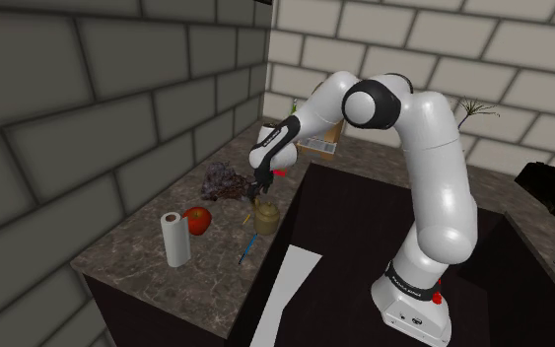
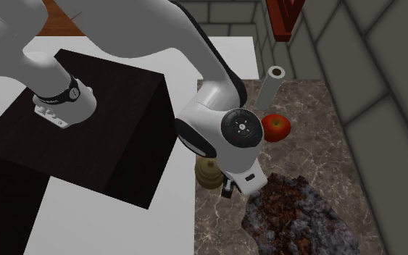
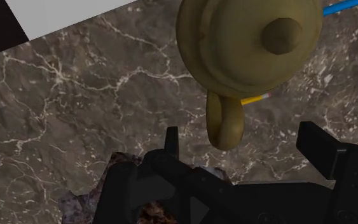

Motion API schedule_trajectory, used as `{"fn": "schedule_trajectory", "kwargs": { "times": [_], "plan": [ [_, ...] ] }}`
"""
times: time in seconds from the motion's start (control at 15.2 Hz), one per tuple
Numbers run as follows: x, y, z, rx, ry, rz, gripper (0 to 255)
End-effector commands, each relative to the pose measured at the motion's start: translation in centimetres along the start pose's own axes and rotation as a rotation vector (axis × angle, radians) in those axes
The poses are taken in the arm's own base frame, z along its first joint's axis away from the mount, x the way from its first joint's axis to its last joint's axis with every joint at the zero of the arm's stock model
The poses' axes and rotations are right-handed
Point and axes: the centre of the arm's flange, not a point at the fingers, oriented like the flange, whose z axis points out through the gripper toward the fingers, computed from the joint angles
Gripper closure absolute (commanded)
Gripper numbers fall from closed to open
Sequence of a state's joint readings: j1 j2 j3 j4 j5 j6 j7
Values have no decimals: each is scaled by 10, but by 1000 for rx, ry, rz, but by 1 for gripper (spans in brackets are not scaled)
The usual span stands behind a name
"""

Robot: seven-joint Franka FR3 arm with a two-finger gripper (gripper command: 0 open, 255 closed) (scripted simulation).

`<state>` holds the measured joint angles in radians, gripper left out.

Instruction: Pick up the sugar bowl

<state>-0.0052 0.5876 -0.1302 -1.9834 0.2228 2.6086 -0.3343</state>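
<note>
Black gripper (image 3: pixel 241 135) spread beside round, knobbed sugar bowl (image 3: pixel 234 44).

Shoulder view looks down leftward from behind the stand (image 1: pixel 359 222). Second exterior view faces back from steeply overhead. Wrist view hangs close over their shared surface (image 3: pixel 75 95).

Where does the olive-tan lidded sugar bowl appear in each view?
Shoulder view: olive-tan lidded sugar bowl at middle, right of a round red apple.
Second exterior view: bowl at lower middle, partly behind the white arm.
Wrist view: bowl just ahead of the black pincer.
Shared landmark: brown marbled counter.
</note>
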Motion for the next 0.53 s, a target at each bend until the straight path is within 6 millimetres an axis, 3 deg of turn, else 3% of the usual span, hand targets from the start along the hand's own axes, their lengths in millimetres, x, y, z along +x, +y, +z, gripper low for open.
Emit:
{"fn": "schedule_trajectory", "kwargs": {
  "times": [0.0, 0.46],
  "plan": [
    [1, -1, 14, 1, -2, 0, 0],
    [-1, 0, 44, 1, -2, 0, 0]
  ]
}}
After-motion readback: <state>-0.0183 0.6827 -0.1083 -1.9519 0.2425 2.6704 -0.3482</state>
